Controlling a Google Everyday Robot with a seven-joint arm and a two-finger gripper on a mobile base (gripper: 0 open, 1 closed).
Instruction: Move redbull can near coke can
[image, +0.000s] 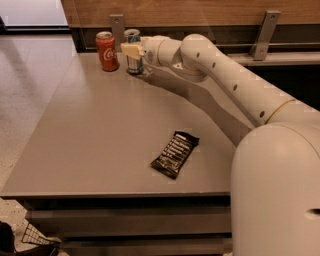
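The coke can (106, 51), red with white script, stands upright at the far left of the grey table (100, 130). The redbull can (133, 65), slim silver and blue, stands just to its right with a small gap between them. My gripper (131, 50) reaches in from the right at the far edge and is shut on the redbull can around its middle. The can's base is at or just above the tabletop. The arm hides the table's far right corner.
A black snack wrapper (175, 154) lies flat near the table's front right. A wooden wall panel with metal brackets (117, 24) runs right behind the cans. The robot's white body (280, 190) fills the lower right.
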